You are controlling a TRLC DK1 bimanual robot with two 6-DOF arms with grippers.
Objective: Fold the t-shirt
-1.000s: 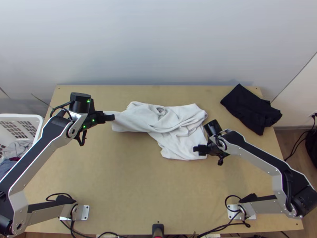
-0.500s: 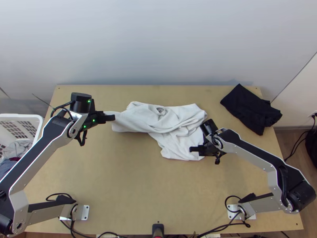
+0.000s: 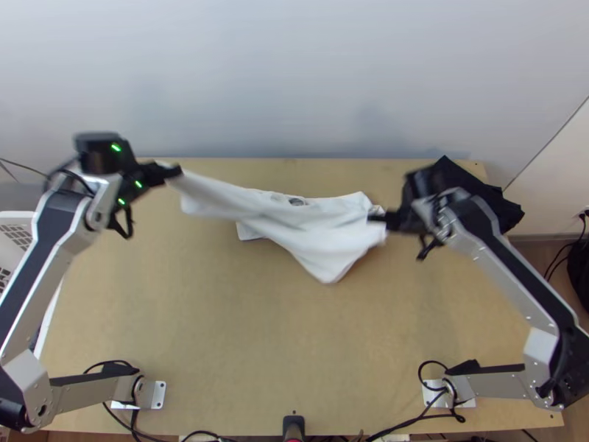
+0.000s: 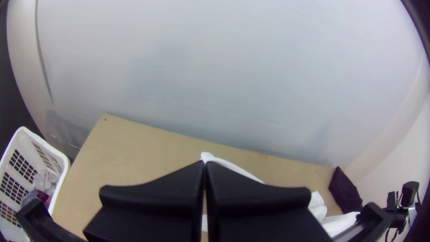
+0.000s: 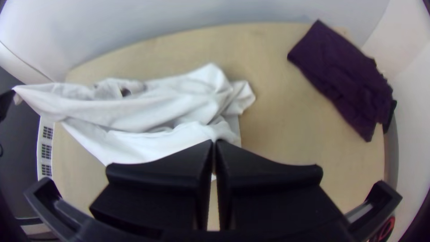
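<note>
T-shirt (image 3: 305,230) lifted, gripped by left hand (image 3: 176,171), right hand (image 3: 374,217)

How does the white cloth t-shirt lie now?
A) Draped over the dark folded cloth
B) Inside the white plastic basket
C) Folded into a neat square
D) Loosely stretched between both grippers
D: the white t-shirt runs in loose folds from the left gripper to the right gripper.

Silver-grey links (image 3: 504,283), black joints, green lights
</note>
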